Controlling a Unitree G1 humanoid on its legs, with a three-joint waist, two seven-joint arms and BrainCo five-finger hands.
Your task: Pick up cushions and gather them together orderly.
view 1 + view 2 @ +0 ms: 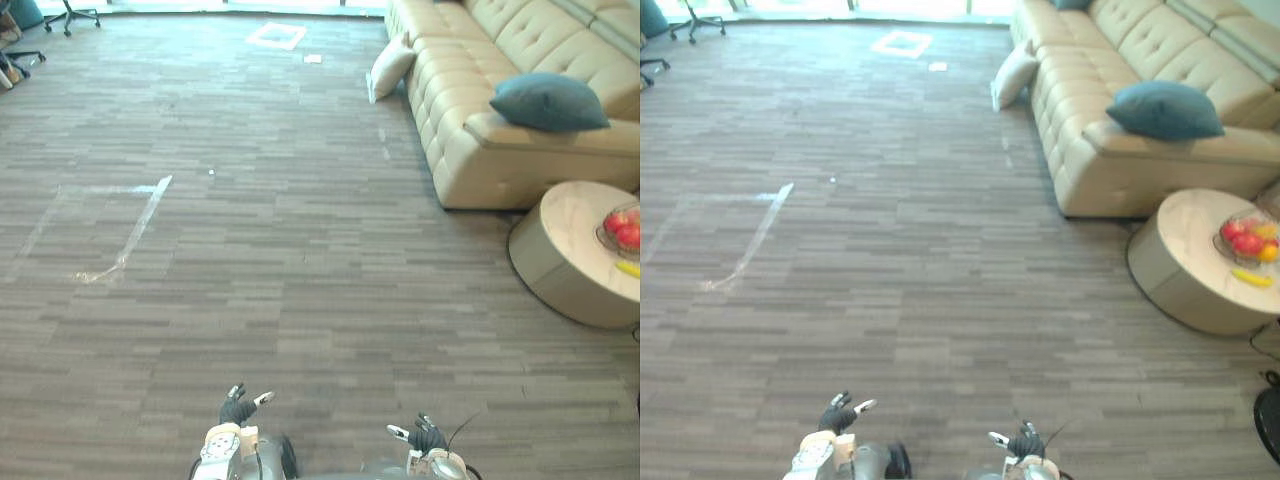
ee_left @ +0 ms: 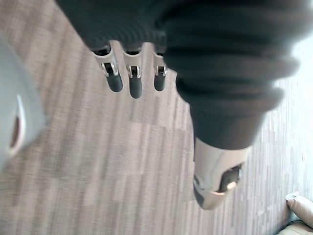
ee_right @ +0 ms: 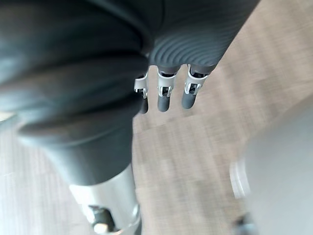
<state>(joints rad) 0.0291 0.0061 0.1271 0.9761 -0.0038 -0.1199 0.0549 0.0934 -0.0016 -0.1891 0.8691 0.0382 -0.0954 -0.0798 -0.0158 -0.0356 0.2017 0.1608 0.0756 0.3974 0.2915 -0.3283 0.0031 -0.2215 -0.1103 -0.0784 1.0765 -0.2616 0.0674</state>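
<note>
While both of your hands hang low over the floor (image 1: 300, 280), the cushions lie well ahead of them and off to the right. At the far left, well ahead of your left hand (image 1: 238, 408), office chairs (image 1: 72, 14) stand at the far edge of the room. Nearer, ahead and to the left of that hand, lines of tape (image 1: 140, 215) mark a corner on the floor. The left hand itself is open: its wrist view shows its fingers (image 2: 131, 78) straight and the thumb (image 2: 215, 181) standing apart, with floor past them.

Far ahead, between the two hands, a white square (image 1: 277, 36) lies flat on the floor. Your right hand (image 1: 425, 437) is open too, its fingers (image 3: 164, 95) straight above the floor.

Well ahead of the right hand, the white cushion (image 1: 390, 66) stands on the floor, leaning against the base of the sofa (image 1: 470, 160), with plain floor between hand and cushion. Further right, the teal cushion (image 1: 548, 102) rests on the sofa's near end, well apart from the white one.

Ahead and to the right of the right hand, nearer than the sofa, a round table (image 1: 560, 270) stands just before the sofa's near end, close beside the straight line from that hand to the teal cushion. On it you have a bowl (image 1: 1248, 238) of fruit and, just beside the bowl, a banana (image 1: 1251, 277).
</note>
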